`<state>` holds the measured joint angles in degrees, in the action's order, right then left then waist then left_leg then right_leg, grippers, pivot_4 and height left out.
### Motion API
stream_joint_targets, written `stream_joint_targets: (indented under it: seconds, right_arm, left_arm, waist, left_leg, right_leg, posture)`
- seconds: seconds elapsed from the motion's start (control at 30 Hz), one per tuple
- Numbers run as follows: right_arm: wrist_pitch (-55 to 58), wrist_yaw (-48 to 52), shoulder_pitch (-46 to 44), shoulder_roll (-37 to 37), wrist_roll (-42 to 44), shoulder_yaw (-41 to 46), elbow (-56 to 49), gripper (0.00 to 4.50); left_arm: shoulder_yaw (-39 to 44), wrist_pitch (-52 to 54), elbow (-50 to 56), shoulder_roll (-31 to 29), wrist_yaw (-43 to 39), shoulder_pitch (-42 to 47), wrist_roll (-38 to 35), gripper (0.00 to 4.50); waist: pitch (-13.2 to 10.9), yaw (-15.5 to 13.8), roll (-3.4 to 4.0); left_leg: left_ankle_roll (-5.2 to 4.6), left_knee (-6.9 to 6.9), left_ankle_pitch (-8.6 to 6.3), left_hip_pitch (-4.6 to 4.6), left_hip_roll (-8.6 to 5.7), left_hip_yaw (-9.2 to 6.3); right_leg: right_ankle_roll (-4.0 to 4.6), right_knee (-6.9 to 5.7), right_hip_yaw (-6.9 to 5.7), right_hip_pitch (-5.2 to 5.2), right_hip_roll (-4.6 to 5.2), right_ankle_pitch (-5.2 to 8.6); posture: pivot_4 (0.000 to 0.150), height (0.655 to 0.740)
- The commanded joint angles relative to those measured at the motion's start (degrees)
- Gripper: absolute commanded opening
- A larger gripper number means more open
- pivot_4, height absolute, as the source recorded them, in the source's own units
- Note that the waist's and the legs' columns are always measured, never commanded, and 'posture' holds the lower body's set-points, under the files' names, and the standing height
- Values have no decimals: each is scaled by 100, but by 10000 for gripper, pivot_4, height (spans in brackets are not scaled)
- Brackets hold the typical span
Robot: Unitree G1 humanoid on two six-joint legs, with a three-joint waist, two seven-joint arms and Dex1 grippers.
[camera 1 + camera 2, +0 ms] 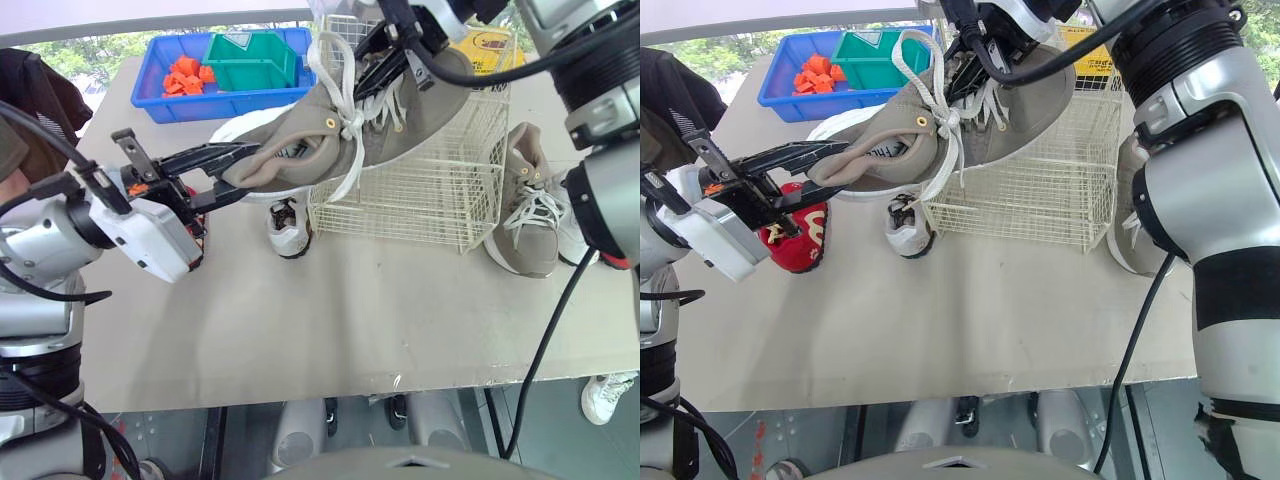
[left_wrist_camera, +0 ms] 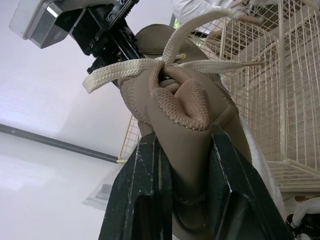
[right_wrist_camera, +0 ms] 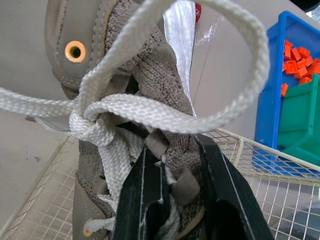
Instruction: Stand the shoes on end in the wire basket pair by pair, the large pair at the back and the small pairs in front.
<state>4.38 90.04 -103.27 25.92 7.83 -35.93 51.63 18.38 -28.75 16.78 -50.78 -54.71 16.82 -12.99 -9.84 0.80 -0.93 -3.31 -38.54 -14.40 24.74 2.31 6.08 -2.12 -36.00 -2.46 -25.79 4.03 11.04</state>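
Observation:
A large taupe sneaker (image 1: pixel 400 110) with white laces hangs in the air over the left rim of the white wire basket (image 1: pixel 420 210). Both grippers hold it. My left gripper (image 1: pixel 245 165) is shut on its heel collar (image 2: pixel 185 115), and my right gripper (image 1: pixel 400 40) is shut on its tongue and laces (image 3: pixel 172 175). The sneaker's toe points toward the basket's back. Its mate (image 1: pixel 530 215) lies on the table against the basket's right side. A small white shoe (image 1: pixel 288 225) sits at the basket's front left corner. A small red shoe (image 1: pixel 798 238) lies under my left gripper.
A blue bin (image 1: pixel 150 60) with orange bricks and a green bin (image 1: pixel 250 62) stands at the table's back left. A yellow object (image 1: pixel 490 45) shows behind the basket. Another white shoe (image 1: pixel 605 395) lies on the floor beyond the table's front right edge.

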Motion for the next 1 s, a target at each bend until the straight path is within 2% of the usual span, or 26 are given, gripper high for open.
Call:
stream_joint_targets:
  seconds: [0.03,0.13,0.23,0.27,0.33,0.4,0.43,0.5,0.53,0.6,0.67,0.77,1.0]
  right_arm:
    - [317,246,245,416,192,202,-219,0]
    - [936,246,404,555,423,675,-434,0]
    - [1773,159,527,596,699,1288,-646,0]
    - [2012,96,582,610,787,1469,-740,0]
    - [2511,-115,711,613,967,1854,-981,0]
    - [3062,-448,902,589,1224,2318,-1345,0]
    - [3243,-639,1017,567,1330,2520,-1547,0]
    - [3662,-1164,1240,470,1476,2871,-1939,0]
    - [3832,-1410,1367,403,1545,3019,-2158,0]
    - [4166,-2250,1730,28,1766,3467,-2734,0]
    - [4213,-2943,2198,-328,1853,3729,-3466,0]
    - [4622,-3411,2606,-579,2124,3932,-4180,0]
    - [5252,-3719,3205,-619,2776,3969,-5231,0]
  left_arm:
    - [490,756,246,-11,391,-124,-707,15474]
    - [850,1874,417,26,907,-164,-1468,28863]
    - [1359,3386,621,132,1916,-175,-2718,41908]
    - [1545,3892,670,167,2278,-238,-3277,43586]
    - [1914,4518,789,294,2889,-330,-4082,43586]
    - [2251,5195,989,467,3506,-738,-5229,43586]
    - [2364,5393,1127,575,3716,-974,-5575,43586]
    - [2381,5733,1571,810,4040,-1587,-6570,43586]
    - [2296,5822,1832,903,4101,-1833,-6831,43586]
    - [1718,5894,2448,1115,4371,-2077,-6841,43586]
    - [1030,5843,2805,1403,4795,-1869,-6778,43586]
    - [363,5755,2902,1731,5220,-1301,-6867,43586]
    - [-104,5887,2309,1699,5391,-298,-6874,43586]
  waist:
    - [0,2,0]
    - [-4,-16,0]
    - [-10,2,7]
    - [-10,30,9]
    - [-10,47,8]
    - [-10,43,8]
    - [-10,41,7]
    - [-10,29,7]
    - [-9,20,4]
    - [-9,4,-1]
    - [-8,-32,-3]
    - [-8,-73,-3]
    - [-5,-68,-8]
  left_leg:
    - [0,0,0,0,0,0]
    - [0,-6,0,9,3,-6]
    - [-1,-8,0,6,4,-26]
    - [-1,-8,0,6,4,-32]
    - [0,-8,1,-1,10,-38]
    - [6,-9,4,-5,12,-46]
    - [9,-9,5,-7,14,-48]
    - [11,-9,6,-8,13,-49]
    - [11,-12,6,-8,7,-51]
    - [13,-25,7,-7,7,-54]
    - [15,-38,7,-8,-2,-62]
    - [20,-65,12,-6,-7,-76]
    - [16,-80,13,-4,-17,-79]
  right_leg:
    - [0,0,0,0,0,0]
    - [0,0,-6,-2,1,0]
    - [-1,-6,-2,-2,1,-1]
    - [-2,-7,-1,-2,1,-1]
    - [-3,-20,5,-2,-1,-1]
    - [-4,-37,-2,-3,-2,0]
    - [-4,-45,-2,-2,0,1]
    - [-4,-47,-2,-2,3,1]
    - [-3,-54,-2,-3,7,1]
    - [-2,-62,-2,-2,9,1]
    - [2,-75,-6,3,11,0]
    - [7,-86,-7,14,5,-2]
    - [6,-86,-6,19,-4,-3]
  posture:
    - [1500,7400]
    - [1500,7400]
    - [1500,7400]
    - [1500,7400]
    - [1500,7400]
    - [1500,7400]
    - [1500,7400]
    - [1500,7400]
    - [1500,7400]
    - [1500,7400]
    - [1500,7400]
    - [1500,7400]
    - [1500,7400]
